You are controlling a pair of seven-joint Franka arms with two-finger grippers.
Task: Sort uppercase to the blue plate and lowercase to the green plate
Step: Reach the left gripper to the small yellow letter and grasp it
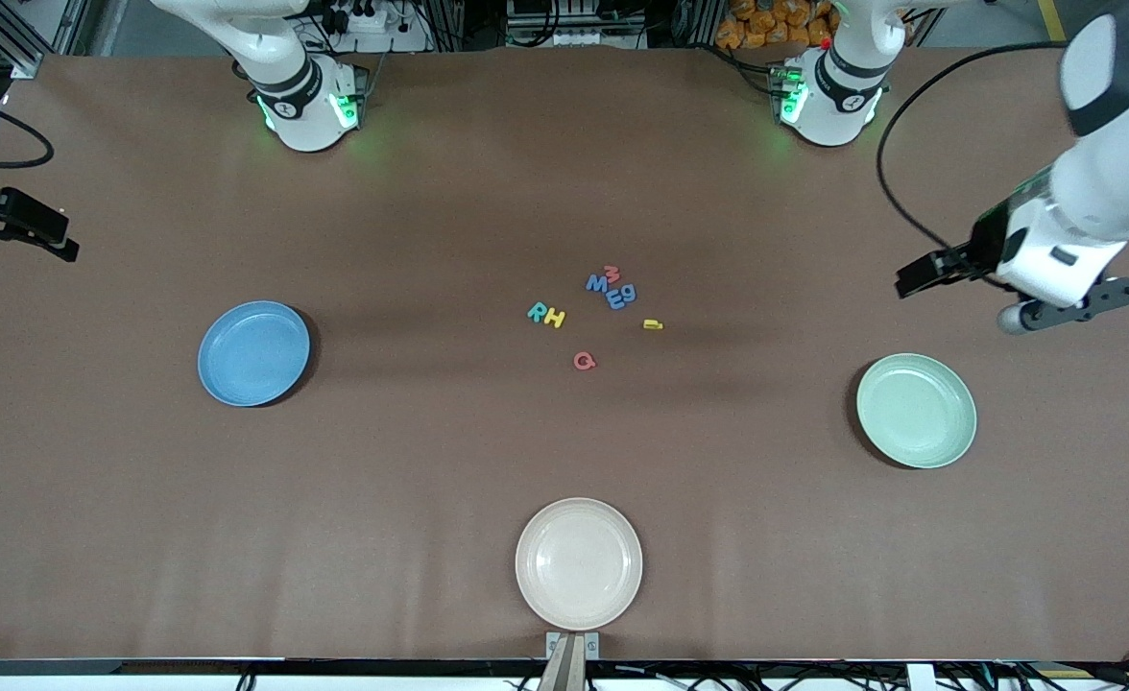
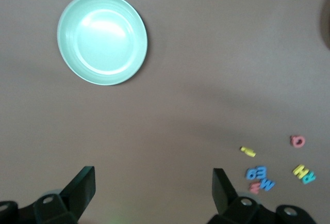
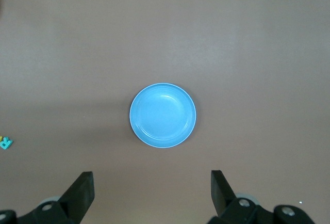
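Observation:
The letters lie bunched mid-table: uppercase teal R (image 1: 534, 312), yellow H (image 1: 554, 319), red G (image 1: 584, 361), blue M and blue E; lowercase red m (image 1: 612, 273), blue g (image 1: 628, 293) and a yellow one (image 1: 653, 324). The blue plate (image 1: 253, 353) sits toward the right arm's end, the green plate (image 1: 916, 411) toward the left arm's end; neither holds anything. My left gripper (image 1: 913, 276) (image 2: 153, 188) hangs open high above the table beside the green plate (image 2: 102, 38). My right gripper (image 1: 60, 245) (image 3: 152, 190) hangs open high at its end, looking down on the blue plate (image 3: 163, 115).
A cream plate (image 1: 579, 563) sits near the table's front edge, nearer the front camera than the letters. In the left wrist view the letter cluster (image 2: 263, 175) shows off to one side. Brown tabletop surrounds the plates.

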